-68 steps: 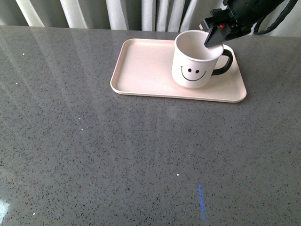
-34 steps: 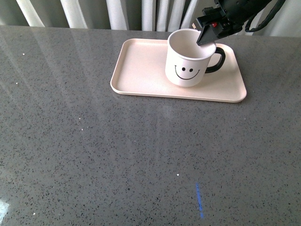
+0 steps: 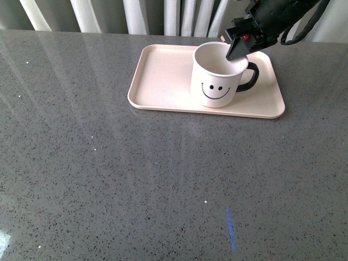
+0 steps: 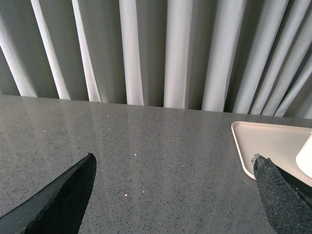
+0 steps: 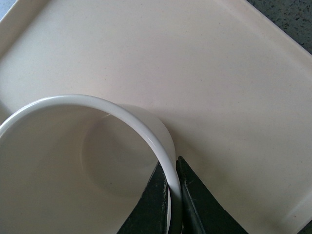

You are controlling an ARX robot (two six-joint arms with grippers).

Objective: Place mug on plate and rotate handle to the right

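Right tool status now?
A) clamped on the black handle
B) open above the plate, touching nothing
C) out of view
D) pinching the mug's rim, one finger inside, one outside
D: in the right wrist view the right tool straddles the wall of the mug at the rim, and the front view shows the handle free.

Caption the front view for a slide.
Right gripper pinches the rim of the mug on the plate, handle pointing right.

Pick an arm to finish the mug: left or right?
Right, likely. The right gripper holds the mug by the rim, beside the handle, on the plate. Left gripper is open over the table.
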